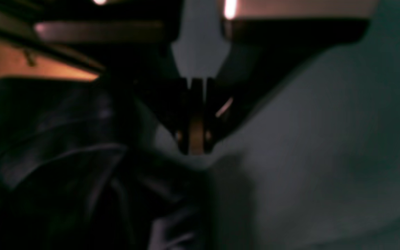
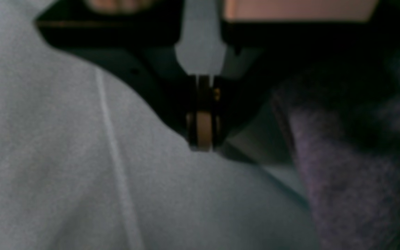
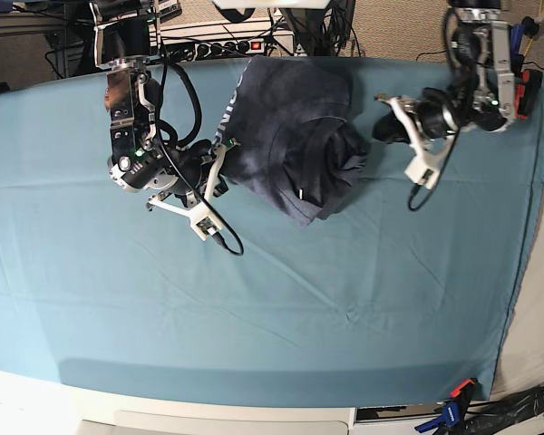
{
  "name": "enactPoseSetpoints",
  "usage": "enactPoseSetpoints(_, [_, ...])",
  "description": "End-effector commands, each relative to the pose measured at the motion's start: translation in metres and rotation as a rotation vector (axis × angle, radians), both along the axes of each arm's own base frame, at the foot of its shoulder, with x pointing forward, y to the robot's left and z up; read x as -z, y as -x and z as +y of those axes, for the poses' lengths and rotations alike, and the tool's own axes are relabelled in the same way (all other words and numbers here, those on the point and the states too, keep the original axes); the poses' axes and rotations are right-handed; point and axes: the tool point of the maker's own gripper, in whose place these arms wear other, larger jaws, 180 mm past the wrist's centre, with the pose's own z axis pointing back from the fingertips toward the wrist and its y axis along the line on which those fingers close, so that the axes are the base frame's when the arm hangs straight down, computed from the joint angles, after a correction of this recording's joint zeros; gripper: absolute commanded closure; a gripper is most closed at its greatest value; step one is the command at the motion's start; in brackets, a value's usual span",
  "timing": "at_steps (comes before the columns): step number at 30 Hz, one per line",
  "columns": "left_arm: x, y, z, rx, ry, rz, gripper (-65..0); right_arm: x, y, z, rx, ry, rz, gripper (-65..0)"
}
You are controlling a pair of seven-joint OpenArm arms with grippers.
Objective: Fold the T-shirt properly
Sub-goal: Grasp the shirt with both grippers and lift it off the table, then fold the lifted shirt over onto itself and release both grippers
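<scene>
Teal table cloth (image 3: 281, 299) covers the whole surface; on its far middle lies the T-shirt (image 3: 295, 136), crumpled and dark. Beside its one edge my right gripper (image 3: 219, 156) is fully closed, holding nothing I can make out. Beside the other edge, my left gripper (image 3: 381, 127) is likewise closed and empty.

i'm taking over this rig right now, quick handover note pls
Left gripper: shut, holding nothing visible, beside the shirt's edge.
Right gripper: shut at the opposite edge; whether it pinches cloth is unclear.
T-shirt: bunched in a crumpled heap at the far side of the teal table cloth, white lettering partly showing along one edge.
Done: no neat fold visible.
Left: spread it flat, then fold sleeves and body.
</scene>
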Motion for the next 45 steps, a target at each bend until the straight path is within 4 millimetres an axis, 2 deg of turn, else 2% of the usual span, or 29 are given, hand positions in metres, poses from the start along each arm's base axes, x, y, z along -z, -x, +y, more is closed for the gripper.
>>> enactPoseSetpoints(1, [-0.004,-0.002,-0.003,0.007,0.006,-0.008,0.0,-0.012,-0.010,0.002,-0.001,-0.014,-0.046,0.0])
enactPoseSetpoints(9, [-0.011,-0.010,-0.029,0.036,0.063,-0.049,0.0,-0.010,-0.007,0.001,-0.001,-0.010,-0.035,0.0])
enactPoseSetpoints(16, [-0.015,-0.032,-0.058,0.111,-0.010,-0.130,0.0,-0.003,0.002,0.000,-0.001,-0.006,-0.005,0.0])
enactPoseSetpoints(20, [-0.022,-0.043,-0.080,0.186,-0.044,-0.171,0.0,0.007,0.014,0.000,-0.001,-0.002,0.032,0.0])
enactPoseSetpoints(26, [-0.040,-0.067,-0.098,0.249,-0.088,-0.263,0.0,0.025,0.040,0.000,-0.001,-0.002,0.096,0.0])
enactPoseSetpoints(30, [-0.056,-0.085,-0.103,0.257,-0.085,-0.323,0.0,0.037,0.062,0.003,-0.003,-0.024,0.150,0.0])
enactPoseSetpoints(36, [-0.073,-0.104,-0.104,0.252,-0.087,-0.379,0.0,0.044,0.089,0.023,-0.036,-0.122,0.213,0.0])
enactPoseSetpoints(41, [-0.067,-0.109,-0.102,0.245,-0.087,-0.361,0.0,0.043,0.092,0.033,-0.034,-0.159,0.216,0.0])
enactPoseSetpoints(45, [-0.063,-0.109,-0.102,0.251,-0.087,-0.355,0.0,0.037,0.093,0.049,-0.048,-0.226,0.217,0.0])
